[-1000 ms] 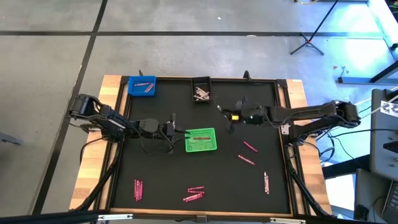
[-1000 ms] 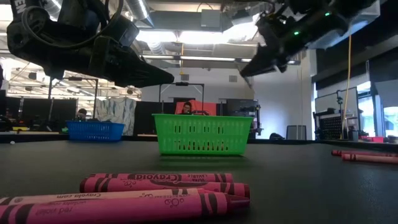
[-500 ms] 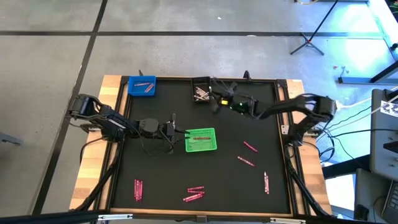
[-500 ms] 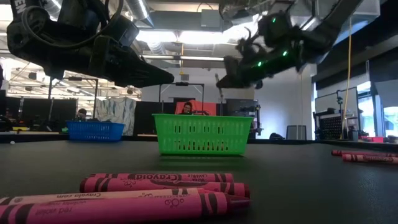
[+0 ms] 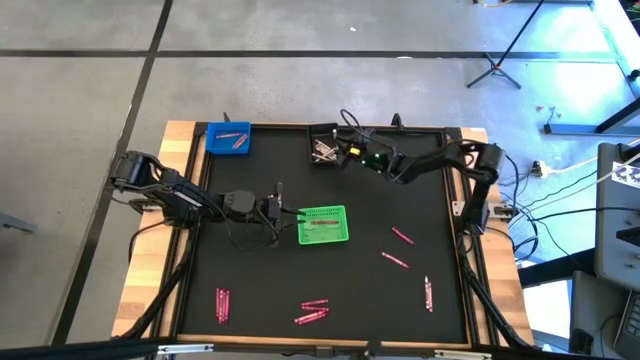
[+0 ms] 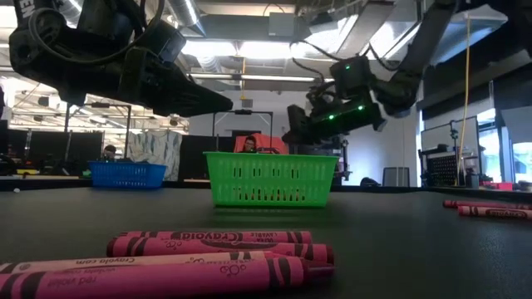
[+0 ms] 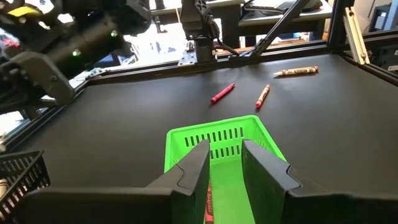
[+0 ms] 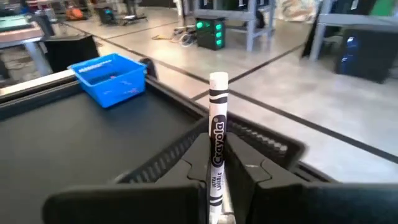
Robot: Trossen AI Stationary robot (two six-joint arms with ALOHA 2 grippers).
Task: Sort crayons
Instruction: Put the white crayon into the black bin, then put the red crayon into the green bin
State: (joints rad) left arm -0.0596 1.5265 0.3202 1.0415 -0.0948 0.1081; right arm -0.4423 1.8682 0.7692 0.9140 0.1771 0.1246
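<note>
My right gripper [image 5: 341, 150] is shut on a white crayon [image 8: 217, 124] with a black-printed wrapper. It is at the far edge, over the black bin [image 5: 323, 146], which holds pale crayons. In the low view it hangs [image 6: 295, 133] above the table. My left gripper [image 5: 292, 212] is open and empty. It hovers at the left side of the green bin [image 5: 323, 225], and its fingers [image 7: 225, 163] stand over the bin's near wall. A red crayon [image 7: 208, 202] lies inside that bin. The blue bin [image 5: 228, 138] at the far left holds pink crayons. My right gripper pinches the white crayon's wrapped shaft [image 8: 216, 163] between its two fingers. The crayon lies along the fingers, and its far end [image 8: 218, 79] sticks out past the fingertips. The fingers come from the table's right side. The crayon is lifted clear of the table, above the black bin's rim.
Loose pink crayons lie on the black mat: two at the right [image 5: 402, 236], [image 5: 396, 258], one near the right edge [image 5: 428, 292], a bunch at the front middle [image 5: 313, 312] and a bunch at the front left [image 5: 221, 304]. A raised frame borders the mat.
My right gripper has carried the white crayon from the mat's middle right toward the far edge and the left. It is now over the black bin and is lower than before. My left gripper has kept still.
</note>
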